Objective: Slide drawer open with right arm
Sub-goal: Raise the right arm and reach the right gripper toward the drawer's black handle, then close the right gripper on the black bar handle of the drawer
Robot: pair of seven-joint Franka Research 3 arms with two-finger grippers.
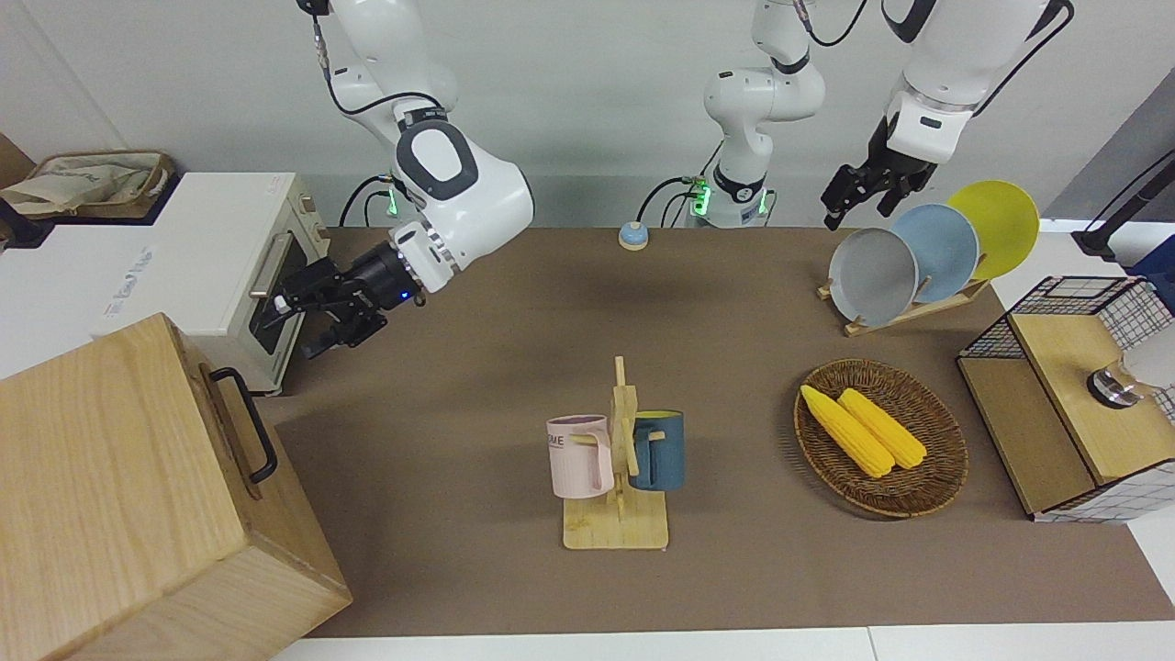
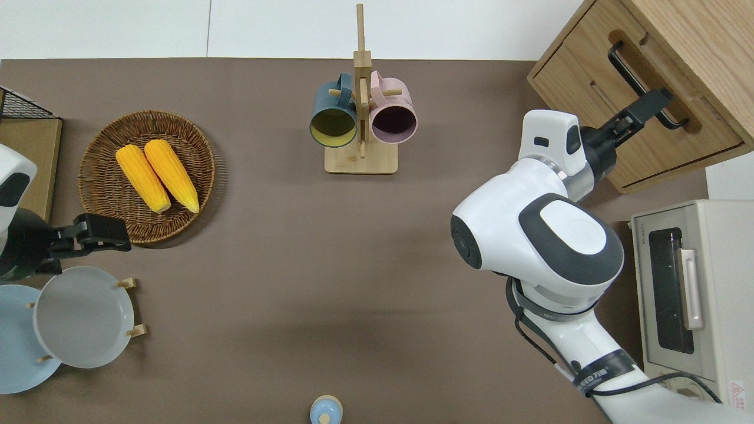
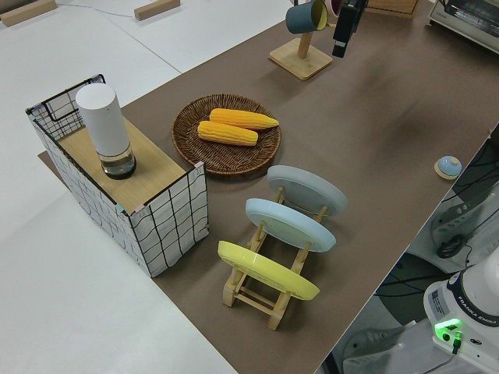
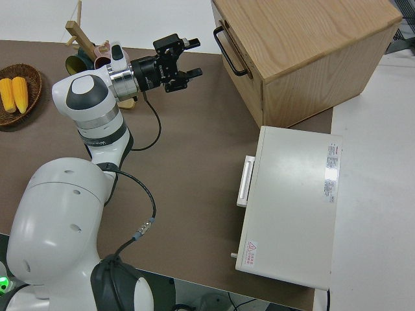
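**Inspector:** Brown matting covers the table (image 1: 514, 303), with white edging along the side farthest from the robots. At the right arm's end the cabinet (image 1: 110, 477) sits on the farthest corner. The drawer (image 1: 234, 431) is in its face, its front flush and its black handle (image 2: 633, 68) free.

**Clerk:** And the right gripper (image 4: 190, 59)?

**Inspector:** It is raised, with the jaws spread and holding nothing. Overhead it sits over the drawer front at the handle, but the side view shows a gap between them. The toaster oven (image 2: 695, 288) stands nearer the robots than the cabinet, with its door closed.

**Clerk:** Open room?

**Inspector:** Bare mat lies between the cabinet and the mug rack (image 1: 617, 514), and across the middle to a small blue knob (image 1: 633, 236) at the robots' edge.

**Clerk:** Containers?

**Inspector:** The rack holds a pink mug (image 1: 580, 456) and a blue mug (image 1: 657, 450). The wicker basket (image 1: 927, 496) holds two corn cobs (image 1: 863, 430). The plate rack (image 1: 904, 312) carries grey, blue and yellow plates. The wire-mesh box (image 1: 1065, 413) has a white cylinder (image 3: 105, 128) on top. The left gripper (image 1: 858, 197) is parked, and I cannot tell whether it is open or closed.
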